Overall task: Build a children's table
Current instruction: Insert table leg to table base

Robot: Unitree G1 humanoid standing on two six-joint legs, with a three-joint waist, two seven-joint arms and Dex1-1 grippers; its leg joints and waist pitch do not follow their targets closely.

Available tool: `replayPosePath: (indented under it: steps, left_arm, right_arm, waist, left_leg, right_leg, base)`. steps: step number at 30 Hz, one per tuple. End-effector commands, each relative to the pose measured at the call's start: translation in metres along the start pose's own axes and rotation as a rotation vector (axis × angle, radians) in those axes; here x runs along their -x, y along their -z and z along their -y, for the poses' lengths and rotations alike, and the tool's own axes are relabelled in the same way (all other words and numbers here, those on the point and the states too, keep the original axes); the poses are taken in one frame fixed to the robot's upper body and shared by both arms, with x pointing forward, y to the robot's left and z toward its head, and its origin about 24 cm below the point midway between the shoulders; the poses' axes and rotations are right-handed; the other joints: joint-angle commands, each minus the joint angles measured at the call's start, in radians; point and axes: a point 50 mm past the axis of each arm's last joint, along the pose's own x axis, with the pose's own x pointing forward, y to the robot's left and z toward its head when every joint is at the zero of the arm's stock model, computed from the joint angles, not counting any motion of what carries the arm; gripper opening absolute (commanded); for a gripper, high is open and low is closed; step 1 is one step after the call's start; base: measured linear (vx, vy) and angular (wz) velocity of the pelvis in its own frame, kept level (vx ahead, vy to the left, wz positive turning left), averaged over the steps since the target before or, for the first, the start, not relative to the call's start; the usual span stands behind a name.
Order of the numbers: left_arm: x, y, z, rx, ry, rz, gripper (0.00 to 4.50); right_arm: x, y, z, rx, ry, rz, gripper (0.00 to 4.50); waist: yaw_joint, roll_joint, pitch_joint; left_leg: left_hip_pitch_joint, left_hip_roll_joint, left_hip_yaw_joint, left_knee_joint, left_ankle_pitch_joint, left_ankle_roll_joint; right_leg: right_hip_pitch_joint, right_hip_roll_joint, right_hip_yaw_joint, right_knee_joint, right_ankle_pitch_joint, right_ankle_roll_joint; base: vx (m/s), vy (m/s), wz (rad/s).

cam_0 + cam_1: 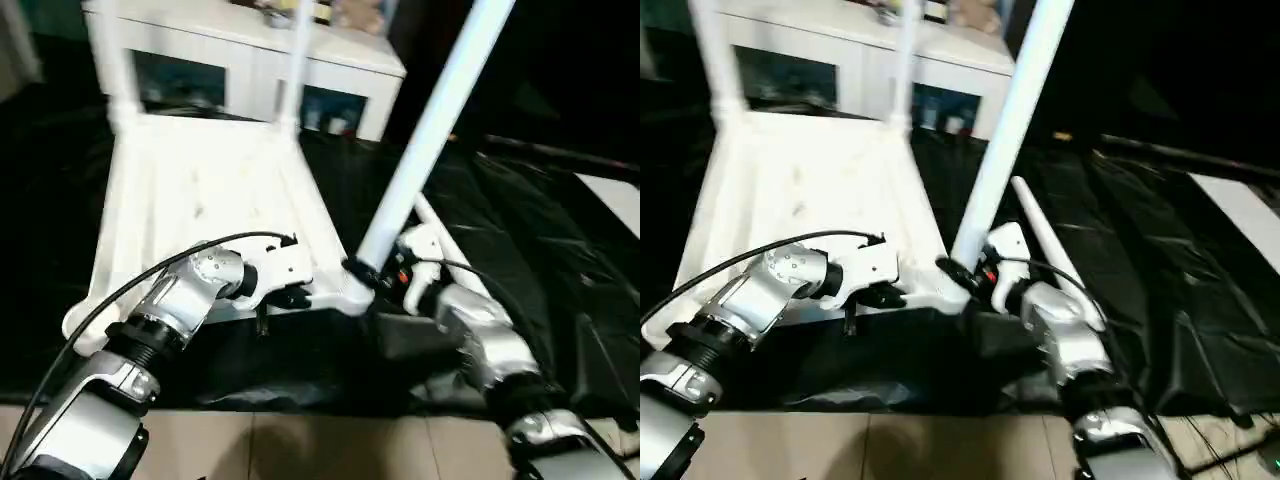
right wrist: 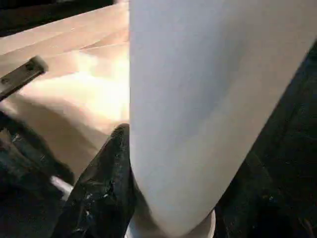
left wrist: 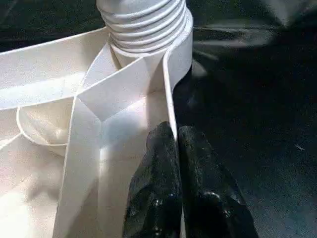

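Tabletop (image 1: 200, 200): white, with ribbed underside shown.
Legs: white; one leg (image 1: 430, 130) is seen slanting up from a near corner, two more (image 1: 105, 60) at the far corners, one lying (image 1: 1045, 235) on the sheet.
Socket thread (image 3: 143, 22): white, ringed with ridges.
Sheet (image 1: 560, 260): black, glossy, creased.
Cabinet (image 1: 250, 50): white, with dark glass doors.
Forearms (image 1: 180, 295): silver, with black cable.
Left fingers (image 3: 158, 193): black, shiny.
Right fingers (image 2: 99, 193): black.
Floor (image 1: 300, 445): beige tiles.
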Motion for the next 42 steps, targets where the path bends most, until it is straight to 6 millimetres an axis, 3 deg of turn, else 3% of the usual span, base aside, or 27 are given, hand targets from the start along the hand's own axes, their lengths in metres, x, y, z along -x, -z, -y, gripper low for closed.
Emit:
replayPosePath:
  steps: [1, 4, 11, 12, 14, 18, 22, 25, 31, 34, 36, 40, 41, 42]
  left_arm:
    - [0.0, -0.001, 0.001, -0.004, 0.026, -0.027, 0.0]
    - [-0.003, -0.001, 0.001, 0.027, -0.005, -0.031, 0.0]
    - [-0.015, 0.003, 0.0, 0.165, -0.171, -0.126, 0.0]
    - [-0.026, -0.003, 0.005, 0.204, -0.2, -0.119, 0.0]
    - [-0.031, -0.007, 0.007, 0.22, -0.206, -0.11, 0.0]
    - [-0.055, -0.036, 0.023, 0.286, -0.194, -0.048, 0.0]
    - [-0.058, -0.045, 0.026, 0.296, -0.195, -0.034, 0.0]
    - [-0.056, -0.043, 0.023, 0.301, -0.208, -0.041, 0.0]
    - [-0.049, -0.036, 0.017, 0.303, -0.231, -0.056, 0.0]
    - [-0.045, -0.036, 0.013, 0.287, -0.242, -0.035, 0.0]
    - [-0.04, -0.036, 0.01, 0.271, -0.248, -0.016, 0.0]
    - [-0.033, -0.033, 0.004, 0.251, -0.263, -0.012, 0.0]
    - [-0.03, -0.032, 0.002, 0.246, -0.268, -0.014, 0.0]
    - [-0.025, -0.03, -0.002, 0.239, -0.277, -0.012, 0.0]
  right_arm:
    - [0.042, 0.053, 0.044, -0.121, 0.401, -0.271, 1.86]
    - [0.035, 0.05, 0.045, -0.133, 0.451, -0.267, 1.86]
    - [0.01, 0.039, 0.039, -0.173, 0.607, -0.262, 1.86]
    - [0.001, 0.034, 0.035, -0.196, 0.655, -0.243, 1.86]
    - [-0.002, 0.032, 0.033, -0.209, 0.672, -0.235, 1.86]
    - [-0.019, 0.025, 0.021, -0.238, 0.677, -0.226, 1.86]
    - [-0.024, 0.022, 0.017, -0.225, 0.668, -0.23, 1.86]
    - [-0.025, 0.02, 0.016, -0.223, 0.668, -0.229, 1.86]
    - [-0.029, 0.015, 0.015, -0.197, 0.642, -0.214, 1.86]
    - [-0.035, 0.001, 0.014, -0.182, 0.56, -0.141, 1.86]
    - [-0.036, -0.011, 0.017, -0.161, 0.523, -0.097, 2.42]
    - [-0.036, -0.025, 0.023, -0.132, 0.481, -0.045, 2.73]
    - [-0.035, -0.029, 0.025, -0.121, 0.467, -0.033, 2.73]
    - [-0.034, -0.038, 0.029, -0.105, 0.437, -0.002, 2.86]
  waist:
    - [-0.004, 0.039, -0.025]
    - [-0.01, 0.042, -0.025]
    - [-0.016, 0.042, -0.019]
    - [-0.018, 0.035, -0.018]
    - [-0.017, 0.038, -0.017]
    - [-0.017, 0.03, -0.019]
    - [-0.016, 0.027, -0.022]
    - [-0.016, 0.021, -0.024]
    - [-0.018, 0.023, -0.026]
    - [-0.02, 0.023, -0.028]
    - [-0.021, 0.023, -0.031]
    - [-0.015, 0.026, -0.04]
    - [-0.011, 0.016, -0.046]
    - [-0.007, 0.017, -0.045]
  left_leg:
    - [0.013, 0.039, -0.028, -0.089, -0.547, -0.087]
    - [0.006, 0.038, -0.031, -0.092, -0.543, -0.093]
    - [0.011, 0.036, -0.029, -0.096, -0.536, -0.098]
    - [0.007, 0.035, -0.025, -0.095, -0.531, -0.089]
    - [0.012, 0.034, -0.023, -0.094, -0.528, -0.086]
    - [0.01, 0.032, -0.018, -0.091, -0.496, -0.068]
    - [0.006, 0.032, -0.014, -0.089, -0.45, -0.054]
    - [0.005, 0.029, -0.012, -0.087, -0.454, -0.046]
    - [-0.001, 0.031, -0.012, -0.09, -0.415, -0.055]
    - [-0.001, 0.032, -0.012, -0.09, -0.419, -0.054]
    - [-0.004, 0.032, -0.011, -0.089, -0.404, -0.048]
    - [0.001, 0.035, -0.001, -0.08, -0.305, -0.039]
    - [-0.006, 0.03, 0.004, -0.071, -0.234, -0.02]
    - [-0.015, 0.027, 0.007, -0.068, -0.153, 0.006]
  right_leg:
    - [-0.005, -0.076, 0.054, -0.109, -0.425, -0.126]
    - [0.0, -0.076, 0.051, -0.109, -0.419, -0.117]
    - [-0.008, -0.07, 0.052, -0.103, -0.36, -0.126]
    - [-0.008, -0.068, 0.053, -0.106, -0.349, -0.118]
    - [-0.013, -0.067, 0.054, -0.107, -0.336, -0.116]
    - [-0.011, -0.065, 0.056, -0.107, -0.299, -0.113]
    - [-0.008, -0.064, 0.057, -0.104, -0.266, -0.111]
    - [-0.011, -0.064, 0.056, -0.112, -0.33, -0.095]
    - [-0.009, -0.062, 0.056, -0.108, -0.295, -0.097]
    - [-0.008, -0.062, 0.056, -0.107, -0.285, -0.101]
    - [-0.004, -0.063, 0.056, -0.106, -0.266, -0.107]
    - [-0.002, -0.058, 0.057, -0.089, -0.104, -0.149]
    - [0.006, -0.055, 0.058, -0.074, -0.01, -0.166]
    - [0.013, -0.053, 0.058, -0.064, 0.07, -0.178]
  base:
    - [0.0, 0.0, 0.0]
    - [0.0, 0.0, 0.0]
    - [0.0, 0.0, 0.0]
    - [0.0, 0.0, 0.0]
    - [0.0, 0.0, 0.0]
    - [0.0, 0.0, 0.0]
    - [0.0, 0.0, 0.0]
    - [0.0, 0.0, 0.0]
    - [0.0, 0.0, 0.0]
    - [0.0, 0.0, 0.0]
    - [0.0, 0.0, 0.0]
    - [0.0, 0.0, 0.0]
    - [0.0, 0.0, 0.0]
    - [0.0, 0.0, 0.0]
